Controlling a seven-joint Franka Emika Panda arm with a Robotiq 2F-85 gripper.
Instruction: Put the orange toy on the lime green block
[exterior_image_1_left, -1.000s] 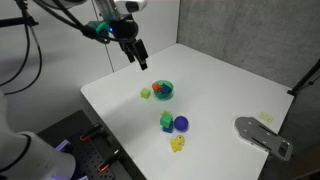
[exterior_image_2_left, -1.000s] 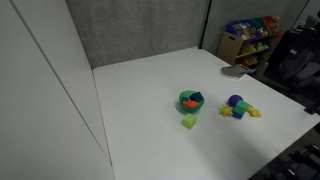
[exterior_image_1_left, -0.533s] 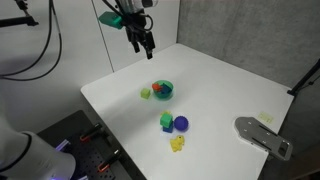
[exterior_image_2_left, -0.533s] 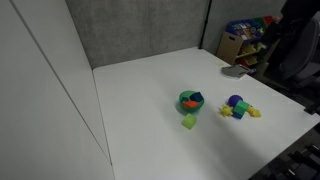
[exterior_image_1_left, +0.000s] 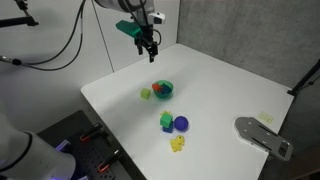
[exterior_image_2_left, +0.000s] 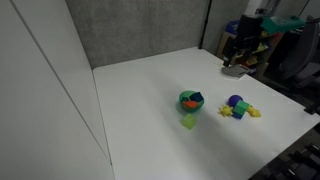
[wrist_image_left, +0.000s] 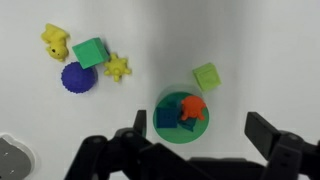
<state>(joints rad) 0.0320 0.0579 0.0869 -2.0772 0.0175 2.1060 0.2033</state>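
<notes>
The orange toy lies in the dark green bowl beside a blue block. In an exterior view it shows only as a small orange spot in the bowl. The green block sits on a blue block next to the blue round piece. It also shows in an exterior view. My gripper is open and empty. It hangs high over the table's far part in an exterior view, well above the bowl and touching nothing.
A pale yellow-green cube lies beside the bowl. Two yellow toys lie by the green block. A grey flat object lies near a table edge. Shelves with colourful items stand behind the table.
My gripper has moved toward the far side of the table and stays high and open. In one exterior view the arm has come into sight. The objects have not moved.
</notes>
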